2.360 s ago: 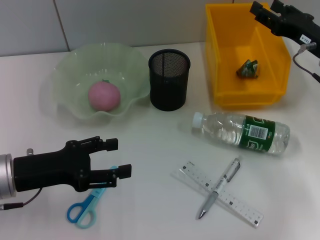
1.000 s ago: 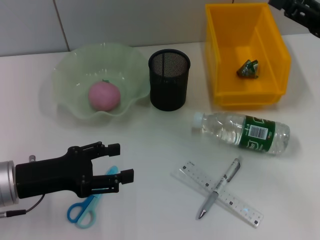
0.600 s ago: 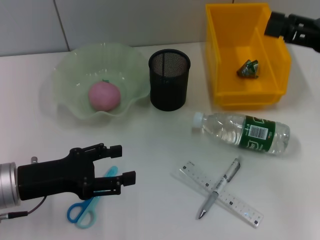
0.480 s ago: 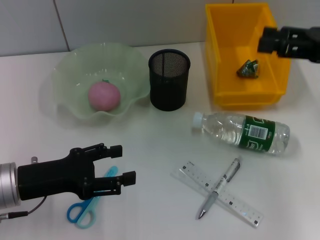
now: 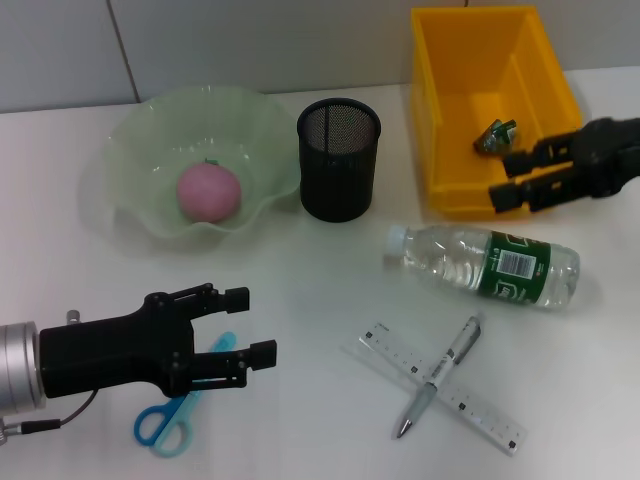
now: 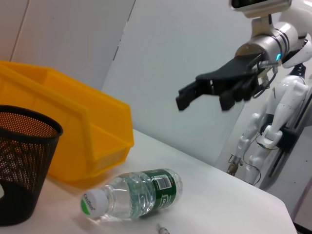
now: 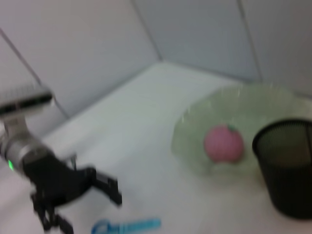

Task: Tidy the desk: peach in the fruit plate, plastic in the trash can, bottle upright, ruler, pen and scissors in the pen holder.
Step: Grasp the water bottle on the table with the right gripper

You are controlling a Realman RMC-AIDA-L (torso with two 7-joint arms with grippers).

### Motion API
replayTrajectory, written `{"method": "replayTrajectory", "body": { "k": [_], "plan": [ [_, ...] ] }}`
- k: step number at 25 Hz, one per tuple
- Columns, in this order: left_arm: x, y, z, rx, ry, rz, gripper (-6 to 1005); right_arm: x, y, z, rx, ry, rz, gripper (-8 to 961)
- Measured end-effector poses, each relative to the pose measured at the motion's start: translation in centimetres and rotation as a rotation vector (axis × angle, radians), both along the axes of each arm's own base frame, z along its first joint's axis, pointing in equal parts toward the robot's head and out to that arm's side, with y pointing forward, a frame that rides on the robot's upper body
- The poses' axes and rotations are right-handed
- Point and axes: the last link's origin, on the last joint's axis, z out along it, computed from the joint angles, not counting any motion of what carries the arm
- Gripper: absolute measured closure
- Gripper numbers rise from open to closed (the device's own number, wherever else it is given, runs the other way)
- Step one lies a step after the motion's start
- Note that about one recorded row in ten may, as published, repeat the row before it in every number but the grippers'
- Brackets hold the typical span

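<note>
Two grippers are in view on a white desk (image 5: 320,300). My left gripper (image 5: 243,328), at the lower left of the head view, hangs with its fingers spread and gripping nothing, just above the blue scissors (image 5: 176,412), whose handles show beneath it. My right gripper (image 5: 510,178), at the right edge, also has its fingers parted and empty; it sits over the near front wall of the yellow trash can (image 5: 450,110), well above the bottle (image 5: 482,264).

Two jobs look finished: the pink peach (image 5: 209,192) lies in the pale green fruit plate (image 5: 140,130) at upper left, and a small crumpled piece of plastic (image 5: 491,135) lies on the floor of the trash can at upper right. The black mesh pen holder (image 5: 338,160), upper middle between plate and can, appears empty.

The step in hand seems to be the bottle, which lies on its side right of centre, white cap pointing left. I judge the right gripper next needs to come down onto the bottle's body, close around it and tip it onto its base. The left gripper looks ready for the scissors.

At the lower right, the pen (image 5: 440,373) lies crossed over the clear ruler (image 5: 480,412); both are untouched.
</note>
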Motion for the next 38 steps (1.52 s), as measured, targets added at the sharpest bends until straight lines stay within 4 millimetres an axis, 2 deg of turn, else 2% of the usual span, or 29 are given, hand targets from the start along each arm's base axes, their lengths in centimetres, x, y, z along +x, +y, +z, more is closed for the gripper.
{"method": "replayTrajectory", "body": {
  "k": [20,38],
  "plan": [
    [0.1,0.1,0.1,0.0,-0.004,0.004,126,-2.6,2.6,-3.3,-0.191,-0.515,0.117,161],
    [0.3,0.2,0.1,-0.007,-0.015,0.013,126,-2.7,4.0,-6.5,-0.158,-0.748,0.244,163]
  ]
}}
